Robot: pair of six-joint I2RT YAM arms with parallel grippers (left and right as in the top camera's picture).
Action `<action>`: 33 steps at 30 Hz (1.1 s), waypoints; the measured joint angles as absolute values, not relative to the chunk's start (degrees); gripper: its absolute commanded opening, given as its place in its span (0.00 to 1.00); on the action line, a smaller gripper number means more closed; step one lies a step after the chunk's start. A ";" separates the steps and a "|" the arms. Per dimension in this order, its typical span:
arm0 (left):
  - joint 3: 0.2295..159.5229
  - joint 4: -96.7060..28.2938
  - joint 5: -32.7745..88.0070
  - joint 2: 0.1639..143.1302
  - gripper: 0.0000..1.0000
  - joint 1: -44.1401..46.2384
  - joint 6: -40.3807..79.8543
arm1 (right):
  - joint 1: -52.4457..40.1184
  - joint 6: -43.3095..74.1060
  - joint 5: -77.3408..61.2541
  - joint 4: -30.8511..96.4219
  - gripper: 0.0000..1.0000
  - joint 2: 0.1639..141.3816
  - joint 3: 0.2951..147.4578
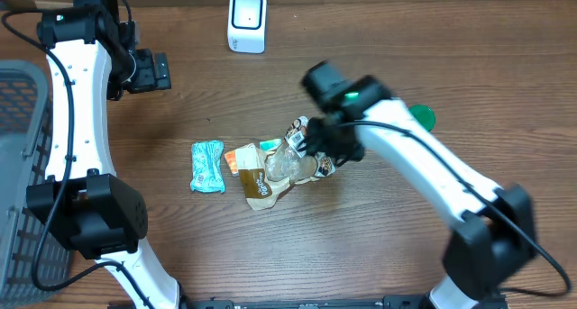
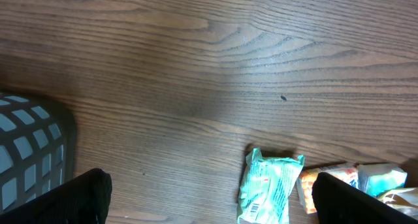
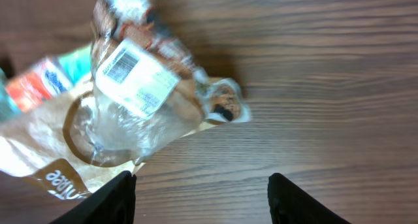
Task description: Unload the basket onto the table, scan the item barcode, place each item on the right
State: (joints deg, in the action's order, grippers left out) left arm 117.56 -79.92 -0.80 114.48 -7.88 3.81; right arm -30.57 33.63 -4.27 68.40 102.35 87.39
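Overhead, the white scanner stands upright at the far edge of the wooden table, so I place everything else from it. Well in front of the scanner and a little to its right lies a small heap of packets. The clear bag sits on top of that heap, resting partly on a tan paper bag. An orange packet touches the tan paper bag on its left side. A teal packet lies just beside the orange one, in front of the scanner and slightly to its left.

The right claw is still well above the clear bag's right end. Seen from its wrist camera, its fingers stand spread with bare wood between them. The bag lies ahead of the tips, its white label and barcode turned up toward the camera. I see nothing pinched.

The left claw hangs left of the scanner, well apart from the heap, spread wide around nothing. A grey basket sits farther left of the scanner, at the table's edge. To the scanner's right, a green thing shows partly from behind the right arm.
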 measured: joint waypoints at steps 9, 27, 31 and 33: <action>117.56 -79.92 -0.80 114.48 1.00 -7.88 3.81 | -29.54 46.24 -26.79 42.09 0.61 102.56 62.11; 117.56 -79.92 -0.80 114.48 0.99 -7.88 3.81 | -39.05 62.13 -14.90 21.39 0.46 102.65 59.55; 117.56 -79.92 -0.80 114.48 1.00 -7.88 3.81 | -39.05 63.29 -12.40 22.11 0.27 102.67 59.55; 117.56 -79.92 -0.80 114.48 1.00 -7.88 3.81 | -39.05 62.78 -12.08 22.44 0.16 102.74 59.55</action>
State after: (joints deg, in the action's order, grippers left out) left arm 117.56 -79.92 -0.80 114.48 -7.88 3.81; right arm -39.05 62.78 -12.08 22.44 102.74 59.55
